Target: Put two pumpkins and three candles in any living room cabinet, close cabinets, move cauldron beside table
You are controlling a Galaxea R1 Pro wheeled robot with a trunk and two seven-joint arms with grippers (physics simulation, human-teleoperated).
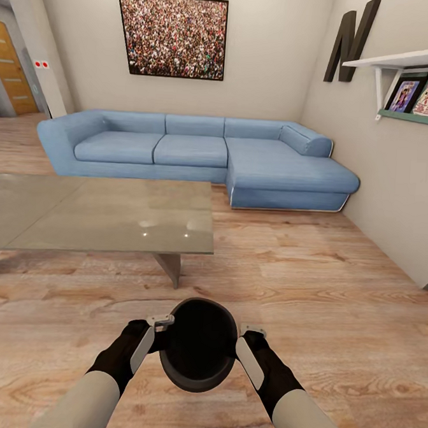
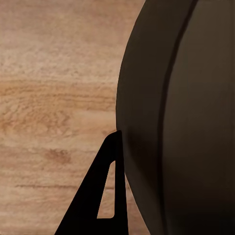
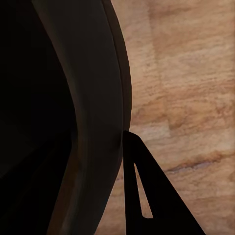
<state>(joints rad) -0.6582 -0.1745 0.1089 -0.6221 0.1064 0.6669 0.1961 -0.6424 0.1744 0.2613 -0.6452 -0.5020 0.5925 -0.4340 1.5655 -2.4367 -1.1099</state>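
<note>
Presently, far left: a wooden door (image 1: 12, 66) down a side passage, with two small red markers on the wall nearby. The table (image 1: 61, 213), glossy grey-beige with an angled grey leg, stands left of centre on the wood floor (image 1: 336, 293), and its top is bare.

Low centre: the left claw (image 1: 157, 338) presses on one side of the cauldron (image 1: 198, 353) and the right claw (image 1: 243, 347) on the other, so the pot is carried between the two arms above the floor, mouth up. In the left wrist view a dark finger (image 2: 100, 196) lies against the pot's belly (image 2: 181, 117); the right wrist view has its finger (image 3: 147, 196) doing the same on the other flank (image 3: 63, 117). Each claw has one finger on the pot. Whether either claw stands wide or narrow, I cannot tell.

Progress, as a judgement: cauldron is near the table's front edge but not set down, so that step looks close to finishing. Pumpkins, candles and cabinets cannot be checked from here.

Behind: blue corner sofa (image 1: 199, 152), crowd picture (image 1: 171, 35) above it. Right wall: a large dark letter "N" (image 1: 352, 42), then a white shelf (image 1: 403, 61) with illustrated covers (image 1: 421, 94); their print is too small to read.
</note>
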